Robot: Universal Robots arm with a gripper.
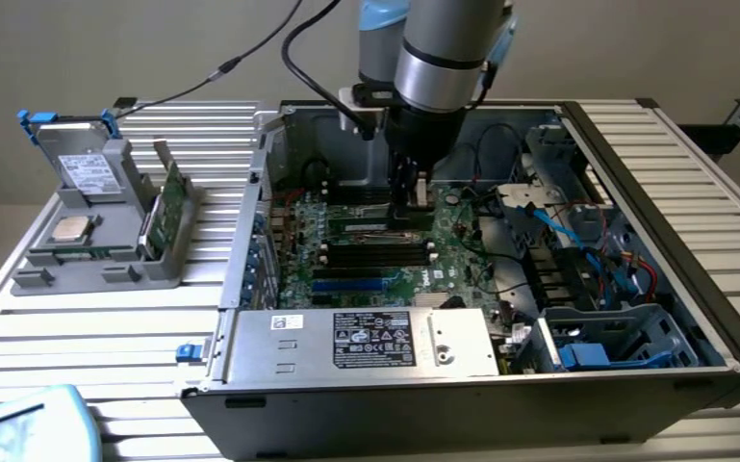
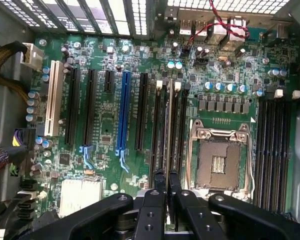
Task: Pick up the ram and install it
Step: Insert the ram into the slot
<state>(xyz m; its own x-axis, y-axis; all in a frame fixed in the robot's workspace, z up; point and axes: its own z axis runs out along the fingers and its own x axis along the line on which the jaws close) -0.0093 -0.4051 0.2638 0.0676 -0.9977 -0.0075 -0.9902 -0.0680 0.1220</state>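
Observation:
My gripper (image 2: 166, 175) hangs low inside the open computer case (image 1: 257, 241), over the motherboard (image 2: 105, 120). Its two black fingers (image 2: 159, 181) stand nearly together, shut on the ram (image 2: 168, 135). The ram shows edge-on as a thin pale strip running away from the fingertips. It lies along the gap between two black memory slots (image 2: 159, 130) with white latches, just beside the open CPU socket (image 2: 220, 160). I cannot tell whether it touches a slot. In the exterior view the gripper (image 1: 408, 197) points straight down at the board's rear half.
A grey fixture (image 1: 100, 260) at the exterior view's left holds a hard drive (image 1: 88, 168), a silver CPU (image 1: 72, 228) and an upright green card (image 1: 165, 207). The power supply (image 1: 357, 342) fills the case's front. Cables (image 1: 562, 231) and drive bays crowd its right. More memory slots (image 2: 275, 150) flank the socket's other side.

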